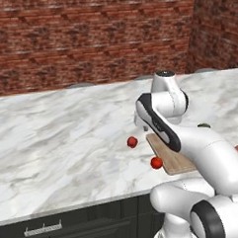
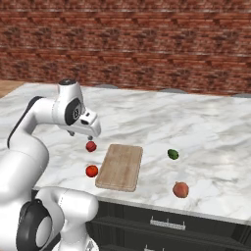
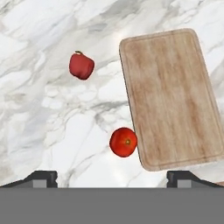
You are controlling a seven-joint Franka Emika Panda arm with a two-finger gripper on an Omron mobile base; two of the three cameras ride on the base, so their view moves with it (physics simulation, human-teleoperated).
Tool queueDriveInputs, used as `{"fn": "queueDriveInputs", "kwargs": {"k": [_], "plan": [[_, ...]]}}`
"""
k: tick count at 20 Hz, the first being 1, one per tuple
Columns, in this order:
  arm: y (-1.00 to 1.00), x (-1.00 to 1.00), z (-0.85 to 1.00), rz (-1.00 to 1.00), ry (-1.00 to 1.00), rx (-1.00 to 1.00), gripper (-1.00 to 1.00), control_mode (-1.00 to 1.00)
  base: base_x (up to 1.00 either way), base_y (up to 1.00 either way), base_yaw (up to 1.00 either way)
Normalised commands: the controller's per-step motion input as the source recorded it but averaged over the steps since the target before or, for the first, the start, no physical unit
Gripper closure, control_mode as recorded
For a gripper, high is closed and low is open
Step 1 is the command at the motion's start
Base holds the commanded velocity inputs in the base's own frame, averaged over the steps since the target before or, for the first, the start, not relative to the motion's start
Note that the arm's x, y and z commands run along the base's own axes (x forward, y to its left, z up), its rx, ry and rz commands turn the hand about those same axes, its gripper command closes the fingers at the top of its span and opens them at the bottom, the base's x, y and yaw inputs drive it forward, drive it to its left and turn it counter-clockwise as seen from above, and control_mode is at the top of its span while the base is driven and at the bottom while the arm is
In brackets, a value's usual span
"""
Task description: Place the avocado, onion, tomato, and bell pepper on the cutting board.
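Note:
The wooden cutting board (image 2: 120,166) lies bare near the counter's front edge. Just off its left side are a red bell pepper (image 3: 81,65) and, nearer the front, a red tomato (image 3: 123,142); the tomato almost touches the board's edge. Off to the right of the board lies the dark green avocado (image 2: 172,154), and the peach-tan onion (image 2: 181,189) rests closer to the front edge. My gripper (image 2: 81,136) hovers open above the counter left of the board, over the pepper and tomato, with nothing between its fingertips (image 3: 41,177).
The white marble counter (image 2: 206,127) runs back to a red brick wall (image 2: 147,44). Dark cabinet drawers (image 2: 166,225) sit below the counter's front edge. My own arm hides part of the board in the left base view.

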Motion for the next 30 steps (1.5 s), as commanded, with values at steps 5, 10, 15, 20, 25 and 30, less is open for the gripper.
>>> {"fn": "queueDriveInputs", "kwargs": {"k": [5,10,15,20,25,30], "plan": [[-0.09,-0.01,-0.32,-0.03,0.00,0.00,-1.00,-1.00,0.00,0.00,0.00],[-0.13,0.00,-0.35,-0.06,0.02,0.00,-1.00,-1.00,0.00,0.00,0.00],[-0.21,0.00,-0.26,-0.08,0.17,0.02,-1.00,-1.00,0.00,0.00,0.00],[-0.02,0.00,-0.24,-0.04,0.12,0.02,-1.00,-1.00,0.00,0.00,0.00],[0.08,0.01,-0.18,0.00,0.00,0.00,-1.00,-1.00,0.00,0.00,0.00],[0.00,0.04,-0.26,0.00,0.00,0.00,-1.00,-1.00,0.00,0.00,0.00]]}}
